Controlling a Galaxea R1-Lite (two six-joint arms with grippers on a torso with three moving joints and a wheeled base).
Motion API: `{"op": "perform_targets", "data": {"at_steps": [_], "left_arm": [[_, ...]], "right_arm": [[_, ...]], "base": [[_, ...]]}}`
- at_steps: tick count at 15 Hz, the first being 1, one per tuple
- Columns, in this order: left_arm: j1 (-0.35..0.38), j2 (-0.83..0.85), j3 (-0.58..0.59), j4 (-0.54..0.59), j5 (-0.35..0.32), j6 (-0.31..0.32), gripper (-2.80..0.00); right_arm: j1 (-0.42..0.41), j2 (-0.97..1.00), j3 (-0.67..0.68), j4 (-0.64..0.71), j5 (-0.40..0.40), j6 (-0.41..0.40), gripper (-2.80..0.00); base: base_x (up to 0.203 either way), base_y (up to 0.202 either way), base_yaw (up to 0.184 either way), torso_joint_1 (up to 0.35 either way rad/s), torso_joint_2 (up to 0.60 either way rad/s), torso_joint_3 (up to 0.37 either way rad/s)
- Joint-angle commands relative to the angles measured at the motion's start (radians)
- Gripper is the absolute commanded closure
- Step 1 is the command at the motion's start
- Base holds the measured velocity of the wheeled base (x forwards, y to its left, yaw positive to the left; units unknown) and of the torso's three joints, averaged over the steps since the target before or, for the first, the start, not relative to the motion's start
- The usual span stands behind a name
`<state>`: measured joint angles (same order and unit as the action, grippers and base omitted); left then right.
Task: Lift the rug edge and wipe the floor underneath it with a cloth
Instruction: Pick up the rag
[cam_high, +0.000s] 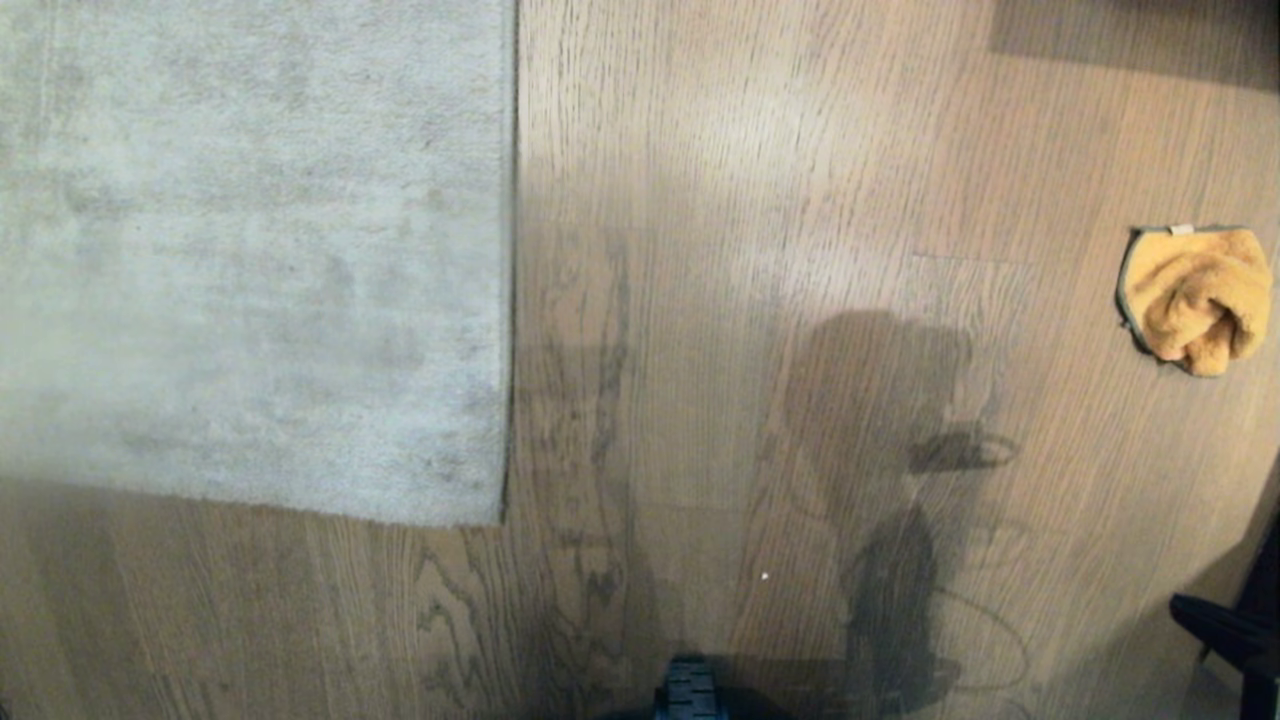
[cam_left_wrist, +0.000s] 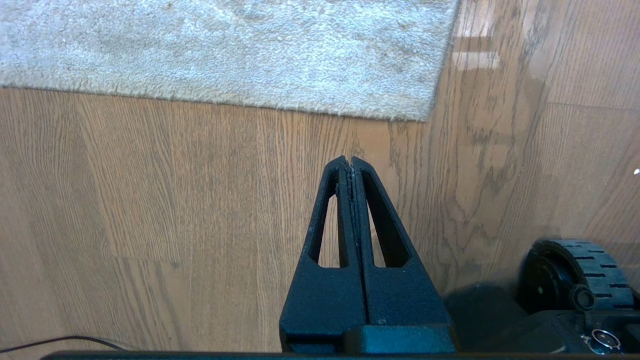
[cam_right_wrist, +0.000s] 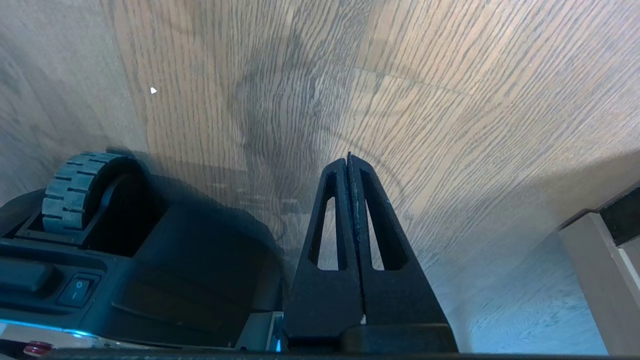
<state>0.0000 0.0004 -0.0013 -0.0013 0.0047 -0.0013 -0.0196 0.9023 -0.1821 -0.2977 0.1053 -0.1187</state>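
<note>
1. Where the head view begins on the left, the rug (cam_high: 250, 250) lies flat, and the rug edge (cam_high: 508, 300) runs straight down to a square corner (cam_high: 498, 518) on the floor (cam_high: 700, 200); nothing is lifted yet.
2. The left gripper (cam_left_wrist: 349, 161) hangs near that corner with its jaws pressed together, holding nothing. To lift the edge well, I judge it should open, come in low at the corner and pinch the border, not the pile.
3. Further right, bare planks carry the robot's shadow (cam_high: 880, 420) and a small white speck (cam_high: 765, 576).
4. The right gripper (cam_right_wrist: 349, 159), jaws likewise together and empty, hangs over bare floor beside the base wheel (cam_right_wrist: 75, 190). It must open before reaching for the cloth.
5. At the far right, the cloth (cam_high: 1195, 298) lies bunched on the planks, well apart from the rug.
6. The left arm does not show in the head view; the rug's far sides are cut off, and the dark object (cam_high: 1230, 620) at the right edge is the right gripper.
</note>
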Motion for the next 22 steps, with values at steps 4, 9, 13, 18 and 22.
{"op": "perform_targets", "data": {"at_steps": [4, 9, 13, 18, 22], "left_arm": [[0.000, 0.000, 0.000, 0.000, 0.000, 0.000, 0.00], [0.000, 0.000, 0.001, 0.000, 0.000, 0.000, 0.00], [0.000, 0.000, 0.001, 0.000, 0.000, 0.000, 0.00], [0.000, 0.000, 0.000, 0.000, 0.000, 0.000, 0.00], [0.000, 0.000, 0.000, 0.000, 0.000, 0.000, 0.00]], "right_arm": [[0.000, 0.070, -0.022, -0.001, -0.001, 0.003, 0.00], [-0.011, 0.194, -0.077, -0.100, -0.001, 0.073, 0.00], [-0.039, 0.256, -0.093, -0.117, -0.007, 0.110, 0.00], [-0.157, 0.301, -0.192, -0.120, -0.015, 0.100, 0.00], [-0.260, 0.330, -0.276, -0.111, -0.015, 0.061, 0.00]], "base": [[0.000, 0.000, 0.000, 0.000, 0.00, 0.000], [0.000, 0.000, 0.000, 0.000, 0.00, 0.000], [0.000, 0.000, 0.000, 0.000, 0.00, 0.000], [0.000, 0.000, 0.000, 0.000, 0.00, 0.000], [0.000, 0.000, 0.000, 0.000, 0.00, 0.000]]}}
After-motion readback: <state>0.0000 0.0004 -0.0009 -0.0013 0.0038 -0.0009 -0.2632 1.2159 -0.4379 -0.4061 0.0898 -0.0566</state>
